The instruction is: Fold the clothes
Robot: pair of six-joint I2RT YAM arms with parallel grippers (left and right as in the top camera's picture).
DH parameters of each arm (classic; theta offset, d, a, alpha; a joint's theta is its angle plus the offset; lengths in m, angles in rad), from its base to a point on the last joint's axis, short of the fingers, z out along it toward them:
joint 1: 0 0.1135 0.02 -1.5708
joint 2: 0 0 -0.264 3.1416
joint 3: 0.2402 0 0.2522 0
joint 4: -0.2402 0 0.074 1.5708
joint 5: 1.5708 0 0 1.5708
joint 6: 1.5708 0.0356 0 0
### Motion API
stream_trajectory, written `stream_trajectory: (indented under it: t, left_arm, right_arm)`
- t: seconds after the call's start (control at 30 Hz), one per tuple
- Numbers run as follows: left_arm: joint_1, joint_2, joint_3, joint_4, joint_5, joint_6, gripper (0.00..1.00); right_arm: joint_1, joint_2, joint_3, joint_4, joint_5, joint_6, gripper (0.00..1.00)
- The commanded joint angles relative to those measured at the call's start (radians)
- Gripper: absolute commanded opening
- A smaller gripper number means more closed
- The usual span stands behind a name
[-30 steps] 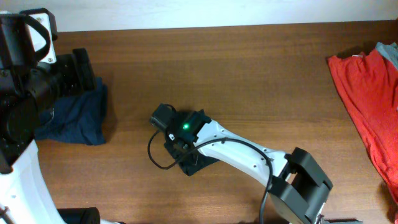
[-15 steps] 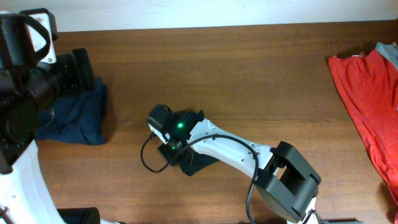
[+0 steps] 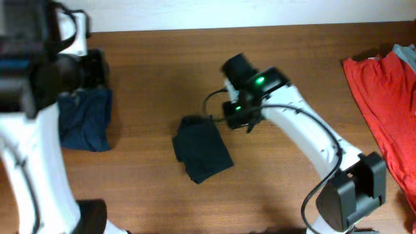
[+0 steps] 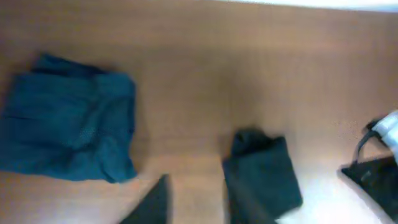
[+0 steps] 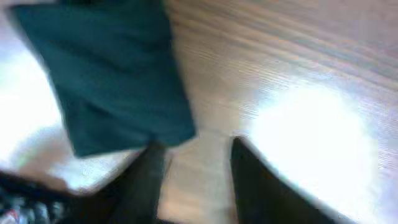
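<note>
Table of brown wood (image 3: 162,65) from above: at the left lies a folded navy fabric garment (image 3: 84,123), with the left gripper (image 4: 194,186) above it, jaws partly apart and empty. In the middle lies the black folded T-shirt (image 3: 203,148), its long axis running far to near, the near end leaning slightly right. The right gripper (image 5: 196,152), slightly parted and empty, hovers just right and far of it, clearly the nearer arm; a red fabric garment (image 3: 383,97) lies far right.
</note>
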Motion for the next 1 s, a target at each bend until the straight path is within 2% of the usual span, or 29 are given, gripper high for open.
stream_trajectory:
  t: [0.0, 0.17, 0.27, 0.4, 0.6, 0.77, 0.87, 0.97]
  left_arm:
    - [0.0, 0.081, -0.121, 0.025, 0.203, 0.105, 0.1]
    - [-0.056, 0.155, -0.354, 0.146, 0.522, 0.328, 0.06]
    - [-0.11, 0.192, -0.467, 0.219, 0.549, 0.433, 0.06]
    - [-0.199, 0.27, -0.604, 0.303, 0.54, 0.52, 0.06]
    - [-0.27, 0.39, -0.711, 0.416, 0.509, 0.519, 0.06]
    - [-0.294, 0.456, -0.714, 0.47, 0.505, 0.52, 0.06]
    - [-0.301, 0.492, -0.714, 0.51, 0.441, 0.514, 0.06]
    - [-0.299, 0.53, -0.714, 0.566, 0.274, 0.365, 0.03]
  right_arm:
    - [-0.041, 0.03, -0.032, -0.019, -0.149, -0.072, 0.19]
    - [-0.04, 0.05, -0.151, 0.052, -0.283, -0.14, 0.09]
    - [-0.038, 0.05, -0.206, 0.111, -0.332, -0.11, 0.08]
    - [-0.037, 0.051, -0.246, 0.14, -0.373, 0.009, 0.1]
    - [-0.037, 0.051, -0.263, 0.141, -0.378, 0.133, 0.1]
    - [-0.037, 0.051, -0.263, 0.153, -0.379, 0.134, 0.1]
    - [-0.037, 0.051, -0.263, 0.163, -0.379, 0.134, 0.09]
    - [-0.036, 0.051, -0.267, 0.169, -0.379, 0.134, 0.1]
